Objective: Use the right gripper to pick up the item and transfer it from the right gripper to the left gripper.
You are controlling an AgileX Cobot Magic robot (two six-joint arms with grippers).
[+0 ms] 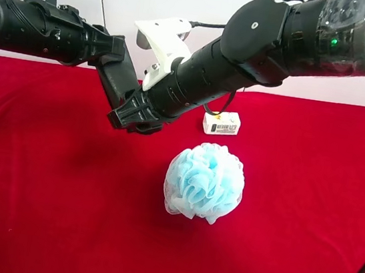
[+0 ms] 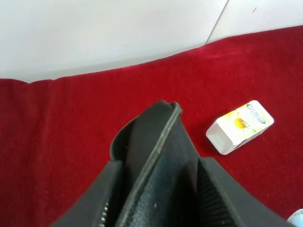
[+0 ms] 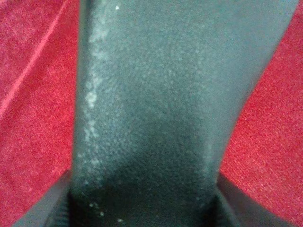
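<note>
The item (image 1: 123, 85), a flat dark grey-black leather-like case, hangs in the air above the red cloth between both arms. My right gripper (image 1: 131, 117), with the white bracket, is shut on its lower end. In the right wrist view the case (image 3: 165, 94) fills the frame between the jaws of the right gripper (image 3: 142, 210). My left gripper (image 1: 109, 56), all black, sits at the case's upper end. In the left wrist view its fingers (image 2: 106, 198) stand tight on both sides of the case (image 2: 161, 156), shut on it.
A light blue mesh puff (image 1: 205, 182) lies on the red cloth (image 1: 42, 179) below and to the right of the grippers. A small white printed box (image 1: 222, 124) lies behind it, also in the left wrist view (image 2: 239, 125). A white wall borders the cloth's far edge.
</note>
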